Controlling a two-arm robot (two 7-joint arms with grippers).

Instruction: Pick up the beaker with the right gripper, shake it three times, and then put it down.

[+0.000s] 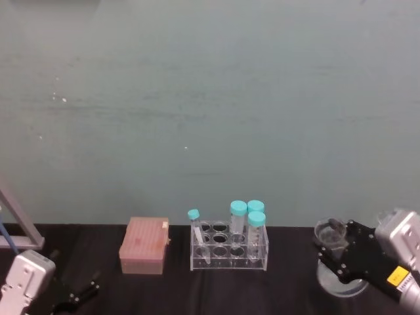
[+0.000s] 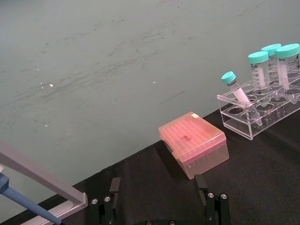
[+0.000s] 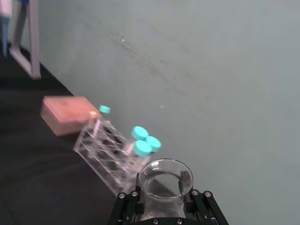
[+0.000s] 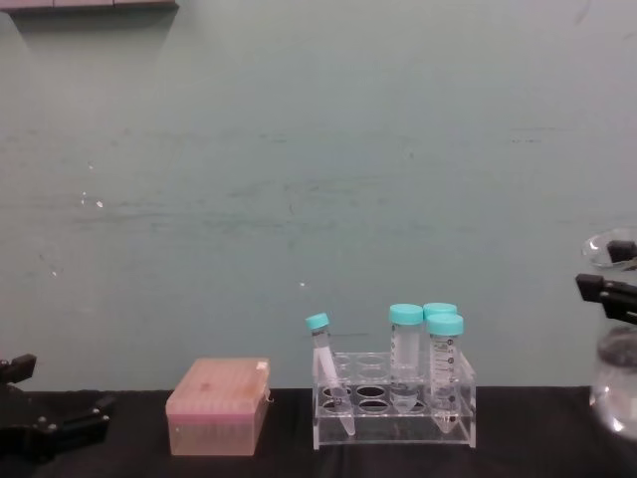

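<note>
The beaker [image 1: 342, 282], a clear glass conical flask, is held tilted at the table's right end. My right gripper [image 1: 333, 244] is shut on the beaker, with its black jaws on either side of the narrow neck just under the flared rim. The right wrist view looks down into the beaker's open mouth [image 3: 164, 172] between the right gripper's [image 3: 165, 198] fingers. In the chest view the beaker [image 4: 619, 390] is at the right edge; its wide base sits low by the black table, and I cannot tell whether it touches. My left gripper [image 1: 80, 293] rests open at the near left.
A clear tube rack [image 1: 230, 249] holding several teal-capped tubes stands mid-table, left of the beaker. A pink tip box [image 1: 144, 245] lies further left. A grey metal stand [image 1: 20, 226] leans at the far left edge. A teal wall closes the back.
</note>
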